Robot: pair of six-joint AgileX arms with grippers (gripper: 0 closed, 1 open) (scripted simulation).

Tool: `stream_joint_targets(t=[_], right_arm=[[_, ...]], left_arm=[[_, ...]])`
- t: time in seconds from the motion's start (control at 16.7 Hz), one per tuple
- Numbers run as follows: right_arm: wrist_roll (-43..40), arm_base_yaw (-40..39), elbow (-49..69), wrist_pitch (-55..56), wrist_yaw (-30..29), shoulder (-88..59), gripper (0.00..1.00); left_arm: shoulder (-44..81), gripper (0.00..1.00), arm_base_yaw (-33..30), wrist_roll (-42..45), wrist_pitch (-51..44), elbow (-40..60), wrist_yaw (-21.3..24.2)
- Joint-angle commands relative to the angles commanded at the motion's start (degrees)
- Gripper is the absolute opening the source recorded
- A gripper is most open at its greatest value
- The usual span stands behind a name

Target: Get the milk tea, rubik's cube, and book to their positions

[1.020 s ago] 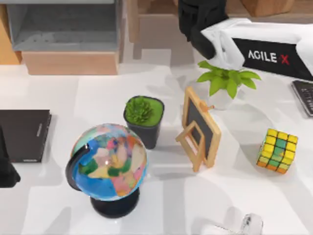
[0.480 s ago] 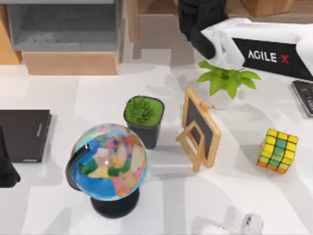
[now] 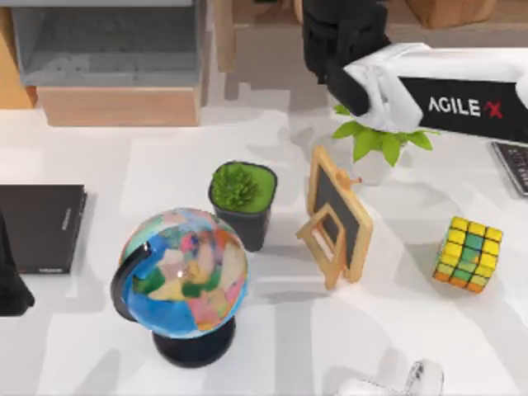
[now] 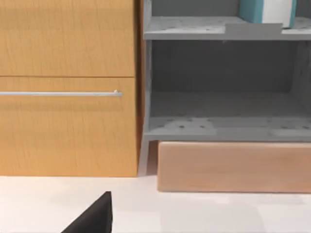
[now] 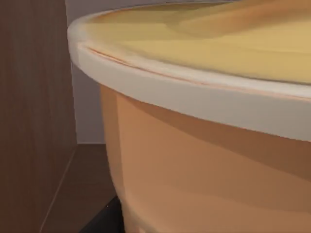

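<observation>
Your right hand (image 3: 342, 37) reaches to the desk's far edge at about 1 o'clock, into the wooden shelving; its wrist camera sits close against the milk tea (image 5: 209, 136), a tan cup with a pale lid, but you cannot tell its finger state. The rubik's cube (image 3: 468, 253) rests on the desk (image 3: 396, 330) at 3 o'clock. The book (image 4: 267, 12) lies flat on the desk at 9 o'clock. Your left arm (image 3: 10, 272) is parked at 9 o'clock.
</observation>
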State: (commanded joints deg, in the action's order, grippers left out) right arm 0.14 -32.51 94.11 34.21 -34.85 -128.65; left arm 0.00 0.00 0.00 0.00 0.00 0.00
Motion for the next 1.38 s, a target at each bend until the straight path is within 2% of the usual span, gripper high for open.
stream_joint_targets(t=[0.54, 0.96, 1.14, 1.38], right_arm=[[0.12, -3.5, -13.63, 4.45, -3.27, 9.01, 0.0], [0.44, -3.8, -14.45, 5.41, -2.99, 9.69, 0.0], [1.75, -4.53, -18.48, 10.66, 1.57, 11.88, 0.0], [4.23, -0.08, -31.21, 23.17, 14.18, 16.33, 0.0]], left_arm=[[0.0, 1.0, 0.0, 0.0, 0.0, 0.0, 0.0], [0.0, 1.0, 0.0, 0.0, 0.0, 0.0, 0.0], [0.0, 1.0, 0.0, 0.0, 0.0, 0.0, 0.0], [0.0, 1.0, 0.0, 0.0, 0.0, 0.0, 0.0]])
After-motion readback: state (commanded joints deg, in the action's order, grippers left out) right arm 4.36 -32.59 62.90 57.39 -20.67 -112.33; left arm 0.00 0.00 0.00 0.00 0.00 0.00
